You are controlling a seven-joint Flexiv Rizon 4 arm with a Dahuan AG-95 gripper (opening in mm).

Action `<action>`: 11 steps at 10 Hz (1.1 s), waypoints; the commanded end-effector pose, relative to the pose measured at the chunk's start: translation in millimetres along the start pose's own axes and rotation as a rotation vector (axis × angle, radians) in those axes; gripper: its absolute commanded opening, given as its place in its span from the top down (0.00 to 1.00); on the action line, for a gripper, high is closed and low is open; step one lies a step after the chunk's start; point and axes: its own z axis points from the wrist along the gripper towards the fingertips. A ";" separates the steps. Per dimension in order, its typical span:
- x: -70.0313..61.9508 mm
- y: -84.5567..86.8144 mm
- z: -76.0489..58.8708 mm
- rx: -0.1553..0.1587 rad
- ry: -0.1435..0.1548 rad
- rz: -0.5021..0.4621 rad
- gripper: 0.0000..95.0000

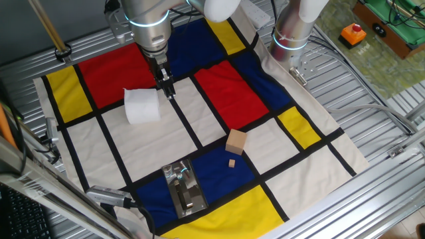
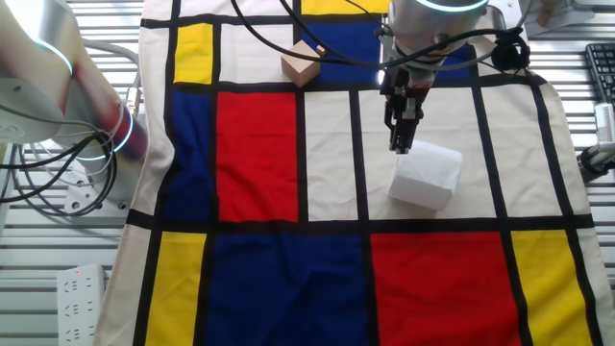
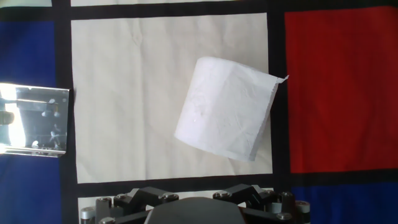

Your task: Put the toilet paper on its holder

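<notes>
A tan wooden cube [image 1: 236,141] sits on the colour-block cloth [image 1: 219,93], a tiny wooden piece [image 1: 232,162] just beside it.

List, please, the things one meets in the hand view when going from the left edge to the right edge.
The holder, shiny metal at the left edge → the toilet paper, lying on a white square of the cloth → the red square of that cloth at the right.

Arm reaches down over table, wrist vertical; gripper [image 1: 166,87] pointing straight down, jaws wide open, holding nothing.
</notes>
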 end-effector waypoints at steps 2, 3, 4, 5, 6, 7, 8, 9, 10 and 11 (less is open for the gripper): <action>-0.3 0.9 -1.1 0.044 -0.143 0.110 1.00; -0.8 1.7 -1.9 0.044 -0.143 0.112 1.00; -1.2 2.1 -2.5 0.044 -0.142 0.113 1.00; -3.1 4.0 -4.1 0.044 -0.143 0.115 1.00; -4.3 5.1 -5.1 0.044 -0.143 0.117 1.00; -5.0 5.7 -5.8 0.043 -0.143 0.118 1.00; -5.2 5.9 -6.1 0.042 -0.143 0.119 1.00; -5.2 5.7 -6.3 0.042 -0.142 0.119 1.00; -5.0 5.1 -6.7 0.040 -0.136 0.120 1.00; -5.0 5.0 -6.8 0.038 -0.128 0.123 1.00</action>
